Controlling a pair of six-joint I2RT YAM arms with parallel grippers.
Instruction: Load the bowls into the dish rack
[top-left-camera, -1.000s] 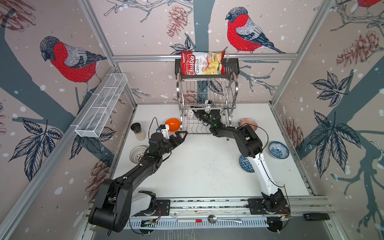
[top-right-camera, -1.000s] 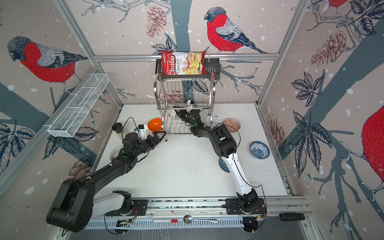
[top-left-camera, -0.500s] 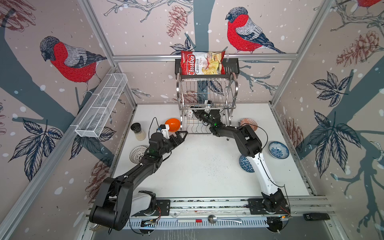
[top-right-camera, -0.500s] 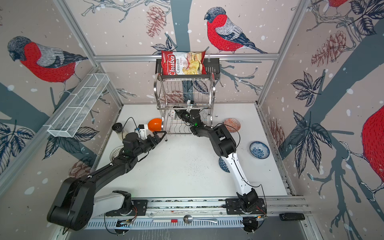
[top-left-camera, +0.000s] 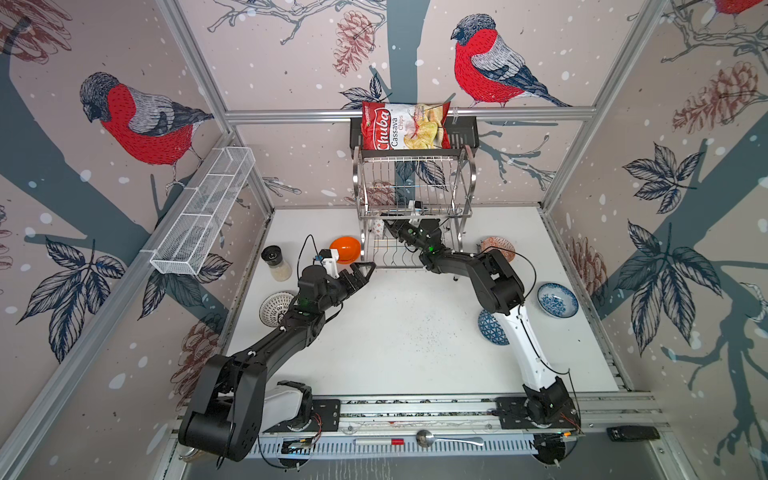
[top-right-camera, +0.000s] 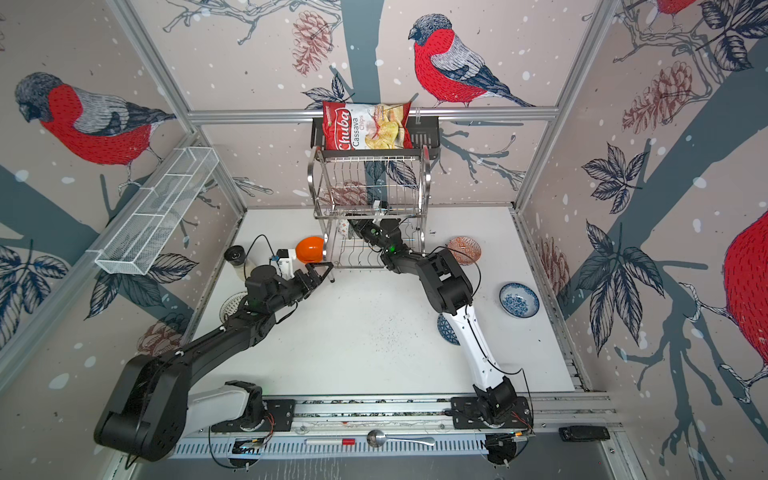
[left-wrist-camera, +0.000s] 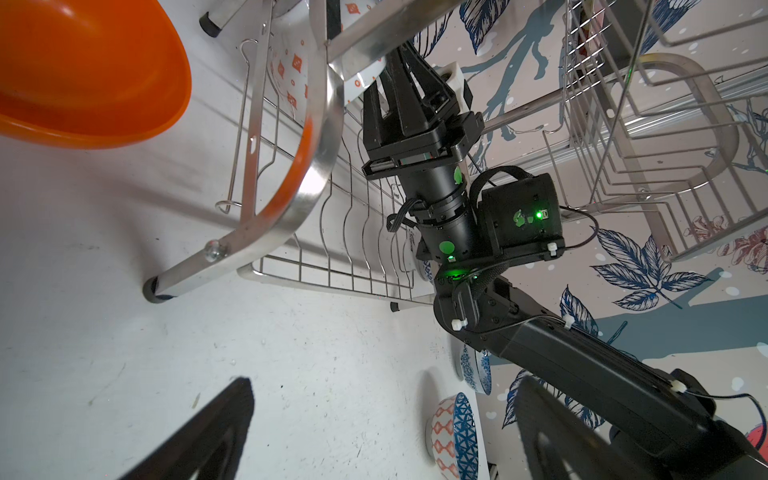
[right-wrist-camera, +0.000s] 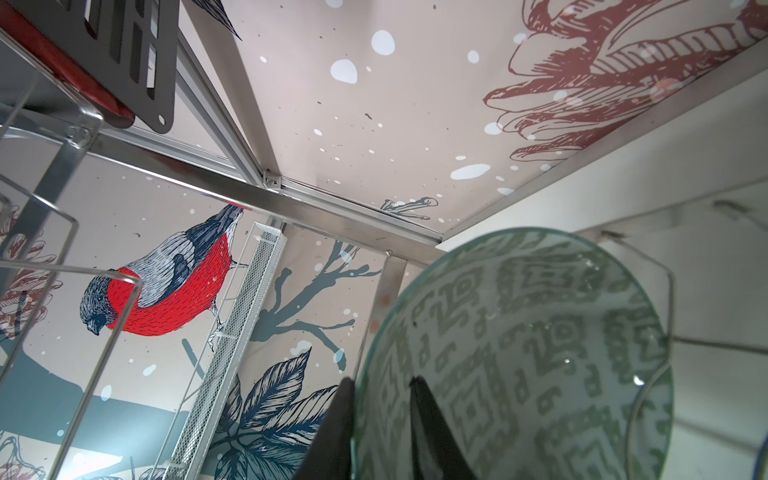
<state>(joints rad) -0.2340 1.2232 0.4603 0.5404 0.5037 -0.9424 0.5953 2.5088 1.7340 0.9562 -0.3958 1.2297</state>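
Well, nearest me a spoon (top-left-camera: 424, 438) lies on the front rail. On the white table (top-left-camera: 395, 353) five bowls sit loose: the dark-blue triangle bowl (top-left-camera: 488, 328) half under the right arm, the white-ribbed bowl (top-left-camera: 275, 307) at the left edge, the blue-floral bowl (top-left-camera: 557, 300) and red-orange bowl (top-left-camera: 497, 247) to the right, and the orange bowl by the rack. The left gripper (top-left-camera: 363, 272) hovers, fingers spread wide and empty, near the orange bowl (top-left-camera: 345, 249), which lies just beside the dish rack (top-left-camera: 453, 215). Inside the lower tier the right gripper (right-wrist-camera: 380, 384) straddles the rim of the grey-green bowl (right-wrist-camera: 519, 353), standing on edge; gripping or let go, I can't tell.
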